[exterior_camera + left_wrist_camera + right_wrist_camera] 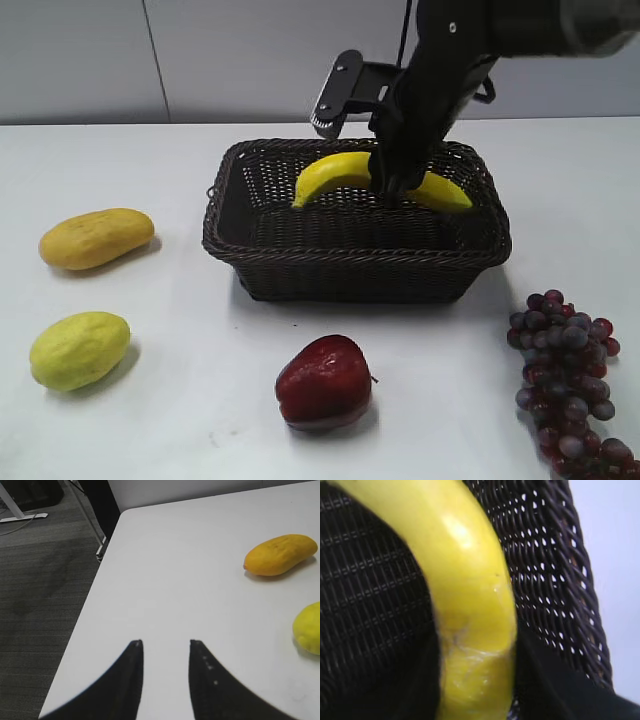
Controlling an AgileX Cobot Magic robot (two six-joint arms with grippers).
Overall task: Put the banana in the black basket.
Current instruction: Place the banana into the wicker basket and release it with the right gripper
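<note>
The bright-yellow banana (335,172) hangs inside the black basket (350,262), near its back wall, its ends at about rim height. My right gripper (392,185) reaches down from above and is shut on the banana's middle. In the right wrist view the banana (470,600) fills the frame between the dark jaws (475,680), with the basket's woven wall (555,580) behind it. My left gripper (165,647) is open and empty over the bare table near its left edge. It does not show in the exterior view.
An orange-yellow oval fruit (96,238) and a lumpy yellow-green fruit (80,349) lie left of the basket; both show in the left wrist view (280,555) (309,628). A red apple (324,383) lies in front, purple grapes (570,385) front right. Floor lies beyond the table's left edge (95,605).
</note>
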